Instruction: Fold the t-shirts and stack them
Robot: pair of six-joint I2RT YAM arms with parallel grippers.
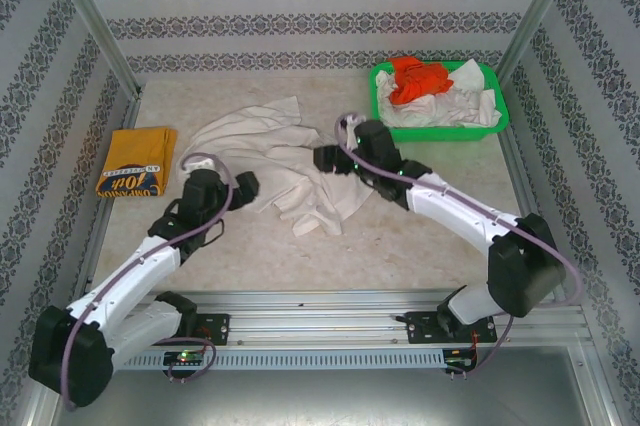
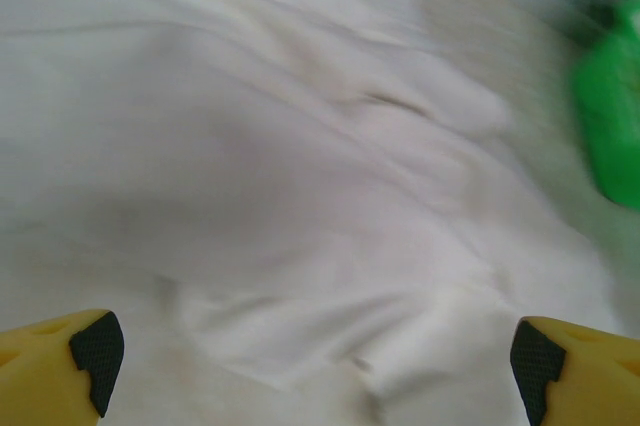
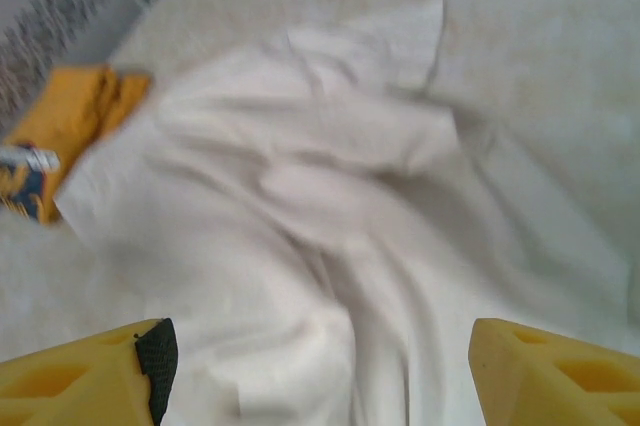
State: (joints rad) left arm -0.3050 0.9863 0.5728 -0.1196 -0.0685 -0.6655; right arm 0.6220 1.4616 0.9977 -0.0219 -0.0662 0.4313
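Observation:
A crumpled white t-shirt lies spread in the middle of the table. My left gripper hovers at its left edge, jaws wide open, with white cloth under it and nothing between the yellow fingers. At the shirt's right edge my right gripper also stands open over the cloth, holding nothing. A folded mustard-yellow t-shirt with dark lettering lies at the left, also seen in the right wrist view. Orange-red and white t-shirts are heaped in the basket.
The green plastic basket stands at the back right, and its blurred edge appears in the left wrist view. Metal frame posts and patterned walls close in the table on three sides.

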